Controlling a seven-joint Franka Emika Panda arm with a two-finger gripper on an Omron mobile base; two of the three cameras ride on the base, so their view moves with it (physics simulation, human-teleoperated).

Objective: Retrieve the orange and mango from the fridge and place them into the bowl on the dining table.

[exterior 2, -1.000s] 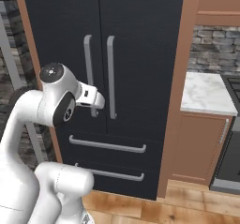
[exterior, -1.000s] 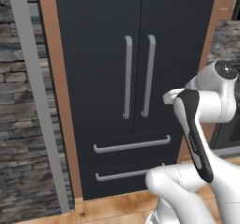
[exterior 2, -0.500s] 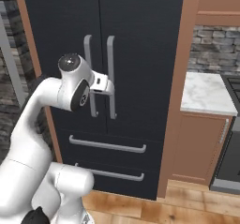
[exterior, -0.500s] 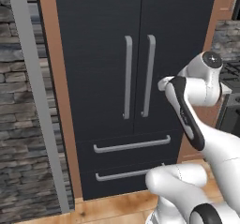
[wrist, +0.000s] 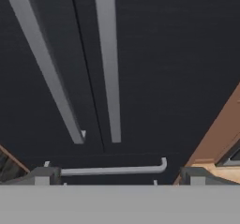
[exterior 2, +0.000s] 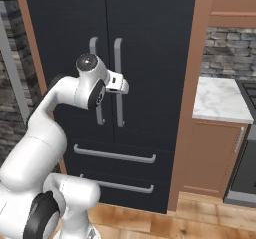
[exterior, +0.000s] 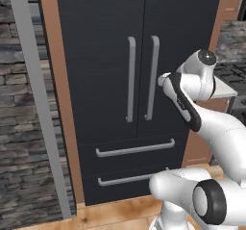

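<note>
Two upright bar handles (exterior: pixel 141 79) run lengthwise down the closed fridge (exterior: pixel 105 41).

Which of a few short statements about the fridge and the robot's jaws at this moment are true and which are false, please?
1. Both upper doors of the fridge are shut. True.
2. The gripper has its jaws clamped on a door handle. False: in the hand view the jaws stand wide apart, holding nothing, short of the doors.
3. Two long vertical handles sit side by side at the seam between the upper doors. True.
4. The upper drawer is pulled out. False: both drawers are flush with the front, their horizontal handles in place.
5. A marble-topped counter stands to the right of the fridge in the right base view. True.
</note>
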